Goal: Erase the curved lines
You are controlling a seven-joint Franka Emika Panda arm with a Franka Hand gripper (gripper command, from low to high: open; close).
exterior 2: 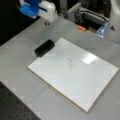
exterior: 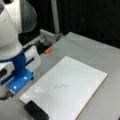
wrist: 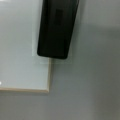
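Eraser (exterior: 36, 110) cut off at bottom edge

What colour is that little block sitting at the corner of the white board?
The rectangular eraser block is black, seen best in the wrist view, lying over the flat white board's edge.

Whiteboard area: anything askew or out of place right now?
Nothing stands out. The whiteboard lies flat, the squiggle unerased, the eraser at its corner, partly overhanging the table. The gripper hangs above, apart from it.

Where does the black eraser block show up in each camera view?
Front view: eraser at the bottom left, on the white board's near corner.
Front view: eraser upper left of centre, at the board's far corner.
Wrist view: eraser top centre, overlapping the board edge.
Shared landmark: that board corner.
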